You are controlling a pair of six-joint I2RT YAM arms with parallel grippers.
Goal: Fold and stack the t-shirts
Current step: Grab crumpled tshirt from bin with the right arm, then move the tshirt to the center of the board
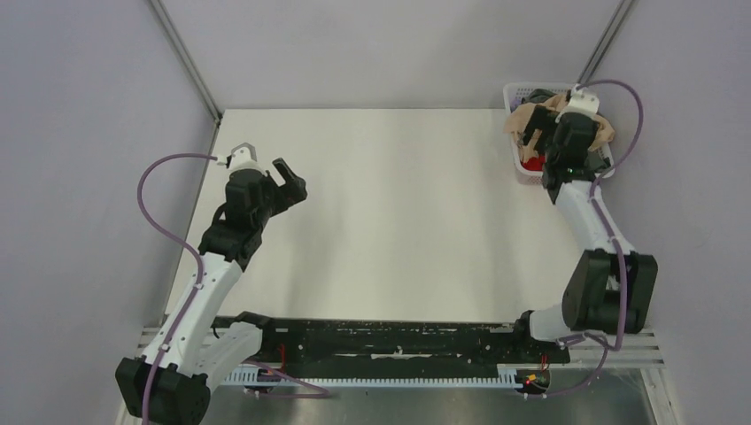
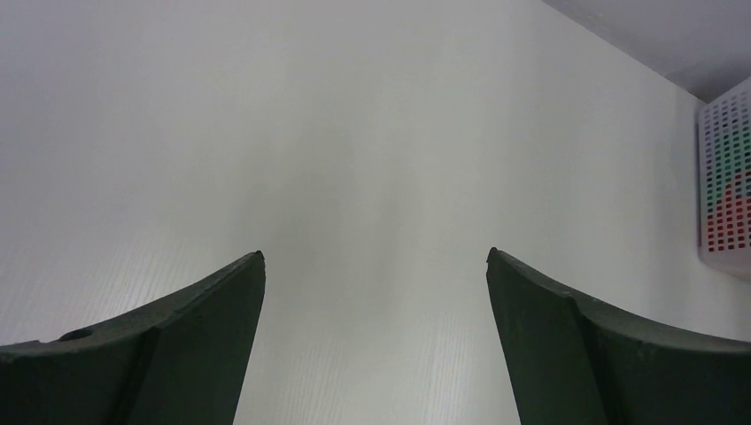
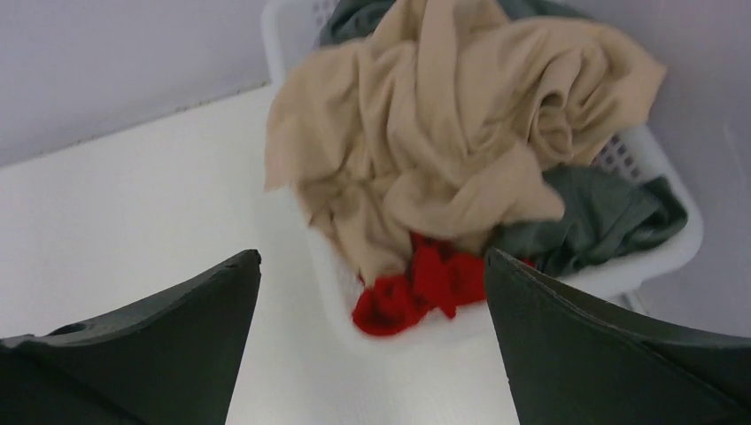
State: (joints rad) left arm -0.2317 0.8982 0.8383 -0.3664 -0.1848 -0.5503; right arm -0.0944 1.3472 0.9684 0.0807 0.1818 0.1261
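Right end effector (image 3: 372,252) stood apart, empty, above the basket (image 3: 677,248). Tan t-shirt (image 3: 443,133) lay heaped just ahead, draped over the rim. Red t-shirt (image 3: 416,288) showed between the fingers, half buried. Grey-green t-shirt (image 3: 602,217) ahead-right was mostly covered. Left end effector (image 2: 375,254) stood apart over the desk (image 2: 354,133), with the basket cut off far right.

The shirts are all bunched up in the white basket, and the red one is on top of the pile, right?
Not quite. The shirts are bunched up in the white basket, but the tan shirt is on top of the pile. The red shirt only peeks out from under it. The right wrist view shows this best.
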